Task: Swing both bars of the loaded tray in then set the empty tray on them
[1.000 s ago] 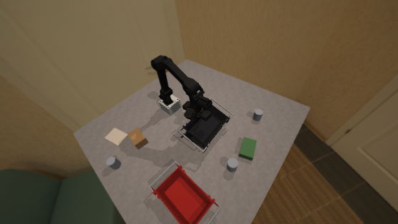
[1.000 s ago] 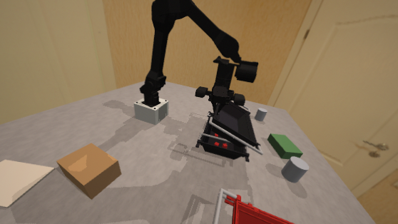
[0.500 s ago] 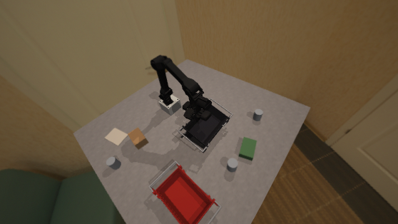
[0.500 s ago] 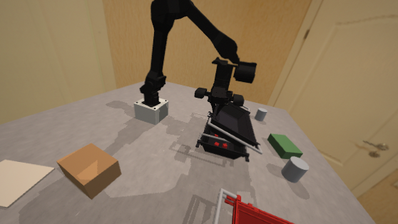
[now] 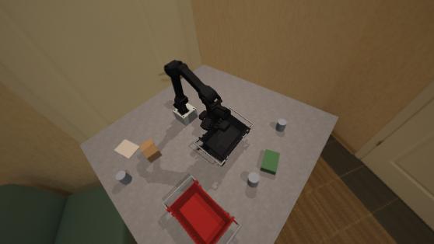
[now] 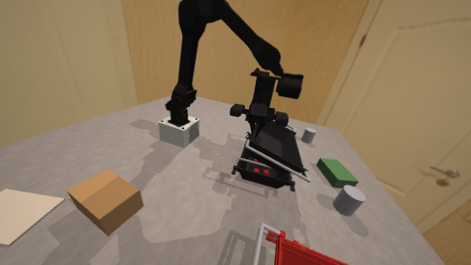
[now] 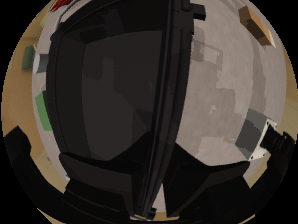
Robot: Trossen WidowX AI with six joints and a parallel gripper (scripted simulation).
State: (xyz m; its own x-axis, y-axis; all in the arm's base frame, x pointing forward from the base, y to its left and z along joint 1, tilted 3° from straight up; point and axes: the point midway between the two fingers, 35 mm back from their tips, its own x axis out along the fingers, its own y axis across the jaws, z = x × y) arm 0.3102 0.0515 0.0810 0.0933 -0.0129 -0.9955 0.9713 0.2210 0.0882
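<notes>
While tilted, empty tray (image 6: 278,145) in gripper (image 6: 256,123).

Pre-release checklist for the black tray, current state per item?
1. Gripper shut on the empty black tray: ok.
2. Empty tray over the loaded tray: ok.
3. Empty tray level: not ok, it slopes steeply, high at the gripper end.
4. Wire bar in across the top: near one ok, far one cannot tell.
5. Low end resting on the bar, not inside: cannot tell.
6. Red tray apart from the stack: ok.
</notes>
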